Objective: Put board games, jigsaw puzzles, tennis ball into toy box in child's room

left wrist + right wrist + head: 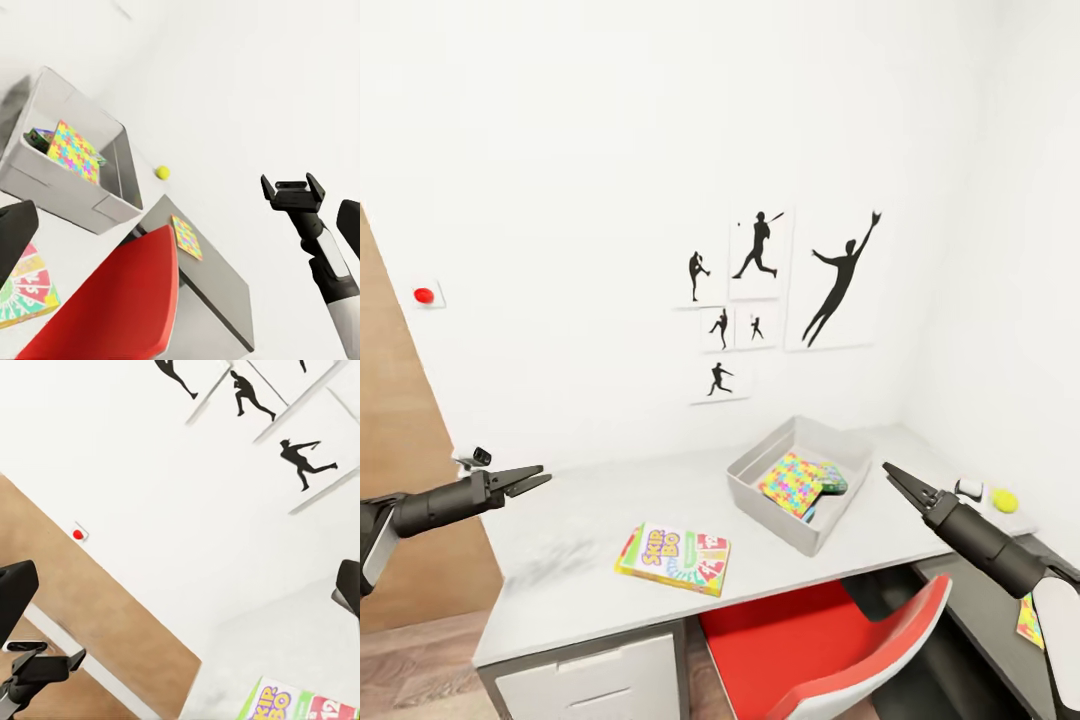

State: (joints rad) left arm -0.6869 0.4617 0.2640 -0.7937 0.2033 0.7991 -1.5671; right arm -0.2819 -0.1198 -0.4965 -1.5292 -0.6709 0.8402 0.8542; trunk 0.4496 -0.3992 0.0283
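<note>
Bench (610, 500) carried one toy box (760, 497), partly filled: one jigsaw puzzle (792, 482) inside, over something half hidden. Still out: one SKIP-BO game (673, 557) near the box, a second puzzle (186, 237) and one tennis ball (1005, 500) beyond it. Left hand (528, 482) and right hand (895, 479) both released, empty.

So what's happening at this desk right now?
The robot faces the table with both arms raised and empty: left gripper and right gripper both hover open above the top. The toy box already holds a jigsaw puzzle and something beneath it. The SKIP-BO game lies on the table, the tennis ball sits near the right end, and another puzzle rests on the lower side section.
</note>
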